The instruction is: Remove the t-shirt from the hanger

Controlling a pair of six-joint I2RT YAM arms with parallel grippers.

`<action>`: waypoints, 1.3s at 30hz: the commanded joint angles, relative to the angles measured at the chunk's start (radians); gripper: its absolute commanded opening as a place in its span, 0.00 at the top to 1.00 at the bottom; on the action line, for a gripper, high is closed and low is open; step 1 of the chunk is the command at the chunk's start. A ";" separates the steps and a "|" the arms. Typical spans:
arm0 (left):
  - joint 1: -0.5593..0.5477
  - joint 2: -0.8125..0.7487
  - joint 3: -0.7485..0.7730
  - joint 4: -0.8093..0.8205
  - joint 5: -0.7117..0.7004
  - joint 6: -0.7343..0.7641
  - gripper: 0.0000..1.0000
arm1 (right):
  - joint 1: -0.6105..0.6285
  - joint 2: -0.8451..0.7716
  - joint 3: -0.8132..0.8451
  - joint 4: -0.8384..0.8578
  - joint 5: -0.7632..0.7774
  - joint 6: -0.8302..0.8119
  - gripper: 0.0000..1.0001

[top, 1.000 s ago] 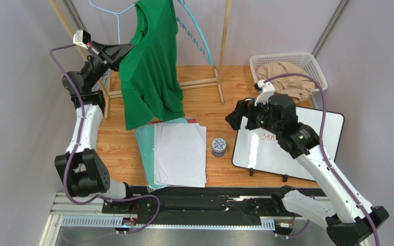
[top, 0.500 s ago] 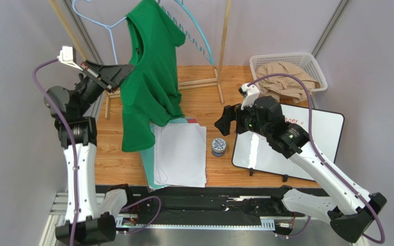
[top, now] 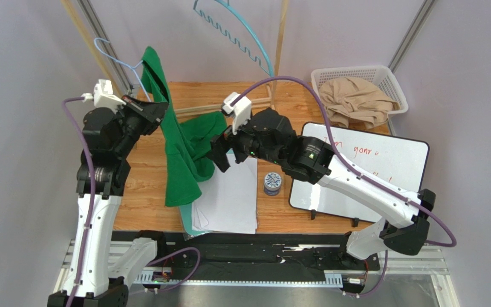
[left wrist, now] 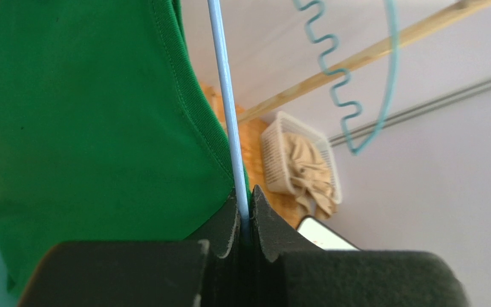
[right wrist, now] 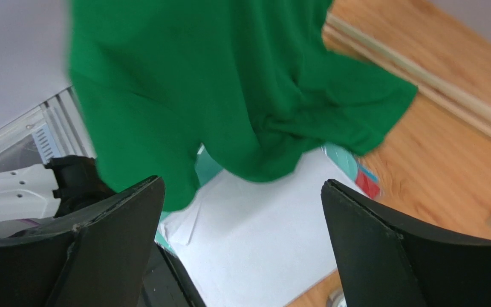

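The green t-shirt (top: 184,144) hangs on a light blue wire hanger (top: 119,59) and drapes down onto the table. My left gripper (top: 158,110) is shut on the hanger's wire (left wrist: 229,115), with the shirt (left wrist: 94,121) just to its left in the left wrist view. My right gripper (top: 218,155) is open and empty, close to the shirt's lower folds (right wrist: 241,102), fingers (right wrist: 113,249) wide apart above white paper (right wrist: 261,243).
A wooden rack (top: 279,57) with a teal wavy hanger (top: 241,25) stands at the back. Papers and folders (top: 225,192) lie mid-table, a small tin (top: 272,182) beside them. A whiteboard (top: 363,169) and a white basket (top: 357,96) of beige cloth sit at right.
My left gripper has pulled the hanger and shirt down off the rack toward the table. My right arm has swung left to the shirt's lower part.
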 commanded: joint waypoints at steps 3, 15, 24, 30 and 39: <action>-0.108 0.042 0.037 -0.075 -0.251 0.092 1.00 | 0.079 0.121 0.174 0.095 -0.031 -0.216 0.04; -0.234 0.095 0.014 -0.044 -0.331 0.145 1.00 | 0.082 0.310 0.332 0.078 -0.109 -0.279 0.23; -0.350 0.084 -0.006 -0.004 -0.402 0.170 1.00 | 0.082 0.339 0.330 0.096 -0.047 -0.293 0.38; -0.445 0.105 -0.009 0.000 -0.488 0.162 1.00 | 0.084 0.299 0.214 0.200 0.098 -0.305 0.60; -0.511 0.148 0.017 0.009 -0.535 0.178 1.00 | 0.085 0.219 0.036 0.375 0.296 -0.358 1.00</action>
